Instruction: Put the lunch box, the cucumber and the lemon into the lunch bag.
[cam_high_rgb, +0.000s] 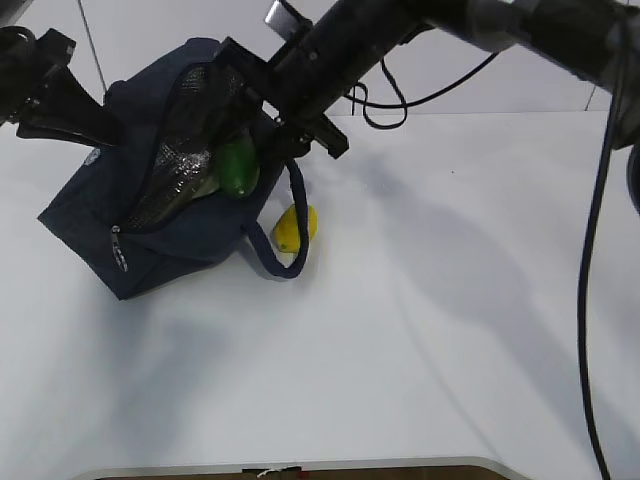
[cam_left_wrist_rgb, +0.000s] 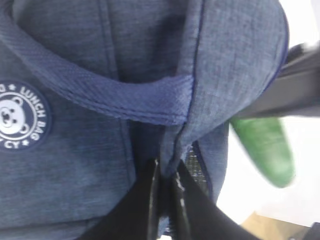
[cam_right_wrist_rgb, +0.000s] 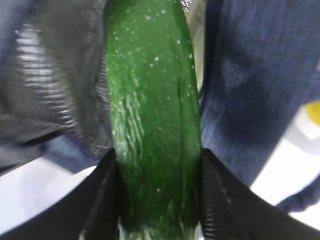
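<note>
Cucumber (cam_right_wrist_rgb: 152, 120) is clamped between the half-open fingers of the right pincer (cam_right_wrist_rgb: 159, 200), its far end already poked into the mouth of the lunch bag (cam_high_rgb: 170, 240). Bag rim is pinched by the left pincer (cam_left_wrist_rgb: 167, 192), fully closed on the fabric, so the opening is held wide. Lemon (cam_high_rgb: 294, 228) lies on the counter (cam_high_rgb: 420, 330), just beside the bag's handle. Lunch box not made out (possibly already inside). Step in hand: cucumber insertion. Next: deeper push, release, then the lemon.
</note>
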